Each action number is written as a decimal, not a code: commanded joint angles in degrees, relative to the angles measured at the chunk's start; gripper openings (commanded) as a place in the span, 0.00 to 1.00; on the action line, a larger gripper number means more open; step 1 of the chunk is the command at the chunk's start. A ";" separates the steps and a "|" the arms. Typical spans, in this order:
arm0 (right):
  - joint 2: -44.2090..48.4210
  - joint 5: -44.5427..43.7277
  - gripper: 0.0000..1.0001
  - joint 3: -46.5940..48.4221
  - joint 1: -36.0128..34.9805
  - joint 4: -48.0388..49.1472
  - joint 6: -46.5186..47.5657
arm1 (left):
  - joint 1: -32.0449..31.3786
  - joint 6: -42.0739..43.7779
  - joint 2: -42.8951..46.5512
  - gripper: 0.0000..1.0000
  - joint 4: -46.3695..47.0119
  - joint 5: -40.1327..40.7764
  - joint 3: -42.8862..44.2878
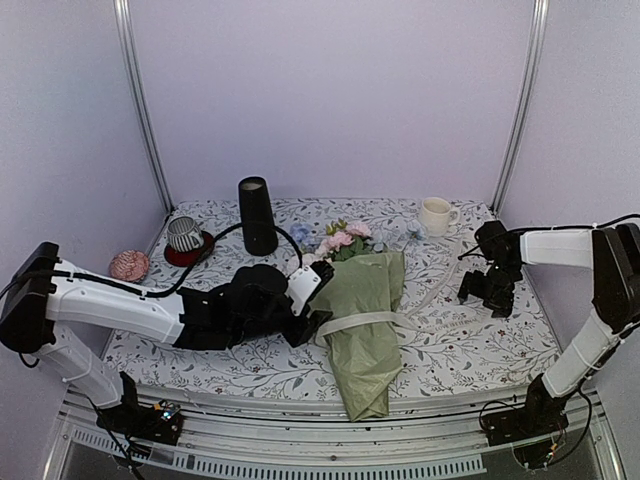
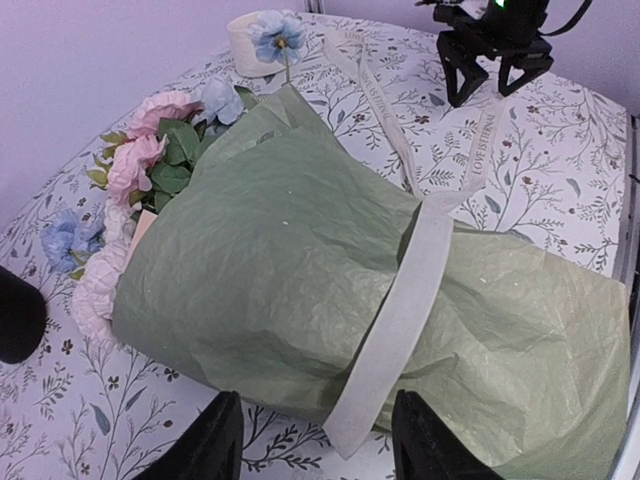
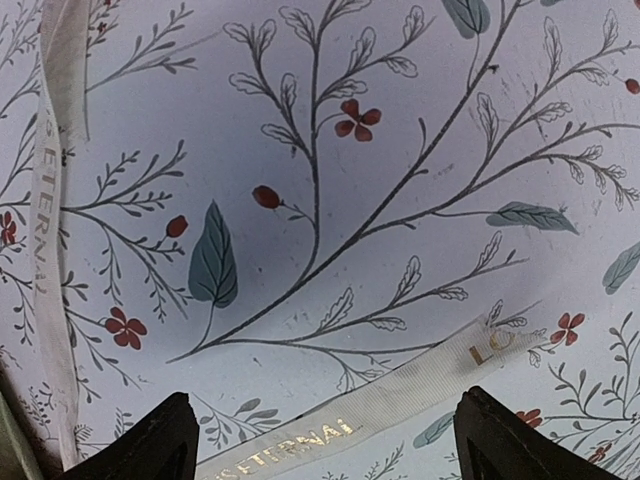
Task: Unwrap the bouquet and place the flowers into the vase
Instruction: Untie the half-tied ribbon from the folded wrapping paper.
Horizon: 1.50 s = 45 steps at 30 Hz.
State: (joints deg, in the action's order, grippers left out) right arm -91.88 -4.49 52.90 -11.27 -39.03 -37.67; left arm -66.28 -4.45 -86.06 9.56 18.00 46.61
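The bouquet (image 1: pixel 368 318) lies on the table in sage-green paper (image 2: pixel 290 260), blooms pointing to the back. Pink, white and blue flowers (image 1: pixel 340 240) stick out of its top (image 2: pixel 150 150). A cream ribbon (image 2: pixel 405 290) crosses the paper, and its loose tails trail right over the cloth (image 3: pixel 400 392). My left gripper (image 2: pixel 315 435) is open at the bouquet's left side, with the ribbon's band lying below its fingers, untouched. My right gripper (image 1: pixel 488 292) is open, low over a ribbon tail, holding nothing (image 3: pixel 320 440). The black vase (image 1: pixel 256 215) stands upright at the back left.
A cream mug (image 1: pixel 435 215) stands at the back right. A striped grey cup (image 1: pixel 185 234) sits on a red coaster at the back left, with a pink round object (image 1: pixel 128 265) near the left edge. A black cable (image 1: pixel 215 245) curves past the vase.
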 commanded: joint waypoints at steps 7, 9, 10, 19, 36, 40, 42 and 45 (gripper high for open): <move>-3.29 -5.09 0.90 2.89 -0.48 -2.22 -2.31 | -0.93 -1.25 1.15 0.53 0.28 1.29 -0.56; -2.79 -5.99 0.90 2.78 -0.87 -3.13 -2.74 | -0.94 -1.34 1.25 0.53 0.22 1.42 -0.62; -2.38 -6.19 0.90 2.61 -1.13 -3.31 -2.83 | -0.95 -1.35 1.27 0.53 0.27 1.45 -0.64; -0.48 -5.90 0.89 1.29 -6.14 -4.09 -4.14 | -0.95 -1.44 -1.24 0.54 0.11 -0.29 1.64; -7.71 -6.59 0.78 0.48 -6.98 -1.74 -5.24 | -1.00 -1.97 0.38 0.53 -0.33 0.50 0.29; -7.14 -6.06 0.78 -0.82 -7.05 -2.12 -6.08 | -0.99 -2.08 0.72 0.53 -0.30 0.81 0.02; -5.84 -6.31 0.78 -1.55 -7.04 -2.34 -6.35 | -1.04 -1.97 0.63 0.53 -0.25 0.81 0.06; -3.61 -7.16 0.78 -1.34 -7.00 -3.29 -6.62 | -1.04 -1.80 0.46 0.53 -0.25 0.73 0.14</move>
State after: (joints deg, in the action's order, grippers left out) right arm -96.38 -10.37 53.54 -18.00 -39.38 -43.31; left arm -66.35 -6.04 -86.70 9.08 18.55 47.20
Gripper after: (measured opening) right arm 0.784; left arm 0.534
